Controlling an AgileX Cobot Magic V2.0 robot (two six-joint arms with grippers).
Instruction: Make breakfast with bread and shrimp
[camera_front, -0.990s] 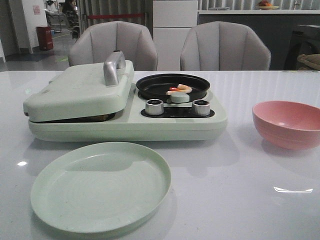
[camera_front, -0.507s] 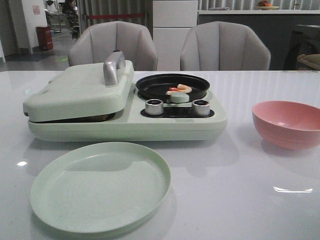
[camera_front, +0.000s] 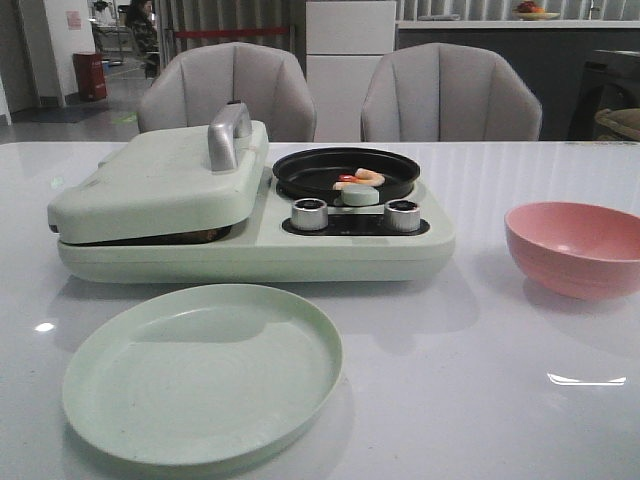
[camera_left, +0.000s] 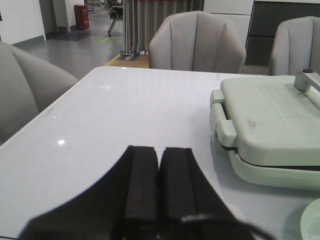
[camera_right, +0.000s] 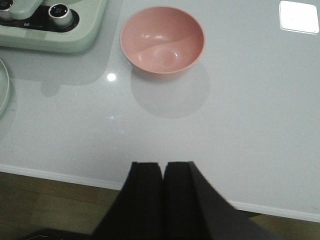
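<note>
Both jaws closed and empty, left gripper (camera_left: 159, 192) and right gripper (camera_right: 163, 200) held back off the bench (camera_front: 480, 390); shrimp (camera_front: 360, 178) lie in the black pan (camera_front: 300, 175), likely light, soft, slippery, best pinched mid-curl; bread not visible

Two grey upholstered armchairs with ribbed backs (camera_front: 226, 92) (camera_front: 449, 93) stood behind the glossy white table (camera_front: 480, 400), a white cabinet (camera_front: 349, 60) between them. A red bin (camera_front: 89, 76) sat on the grey floor beside a white wall (camera_left: 17, 20).
</note>
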